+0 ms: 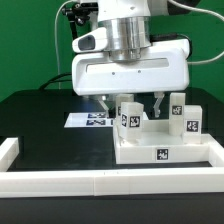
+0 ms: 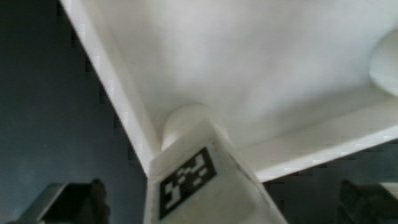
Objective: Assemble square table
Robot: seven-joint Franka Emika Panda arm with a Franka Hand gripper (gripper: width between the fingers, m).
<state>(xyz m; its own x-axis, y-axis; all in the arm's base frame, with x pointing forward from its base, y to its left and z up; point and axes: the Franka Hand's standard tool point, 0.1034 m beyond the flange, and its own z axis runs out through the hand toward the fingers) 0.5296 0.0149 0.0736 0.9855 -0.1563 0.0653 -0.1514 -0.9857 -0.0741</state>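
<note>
The square table top (image 1: 165, 150) lies flat on the black table (image 1: 40, 120), pushed into the corner of the low white border rail (image 1: 60, 181) toward the exterior view's right, its edges running square with that rail; being square, it has no long axis of its own. Four tagged legs stand upright on it, long axes vertical: one near the middle (image 1: 129, 117), one just behind it, one behind it toward the right (image 1: 176, 106), and one at the right edge (image 1: 191, 122). My gripper (image 1: 134, 103) hangs straight down over the middle leg with my fingers (image 1: 158, 103) spread wide, one on each side of it and holding nothing; whether either pad brushes the leg I cannot tell. In the wrist view that leg (image 2: 187, 165) rises toward me from the table top (image 2: 267, 60), its black tag facing the camera. The marker board (image 1: 88, 120) lies flat behind, toward the exterior view's left, where the black surface offers open room up to the rail.
</note>
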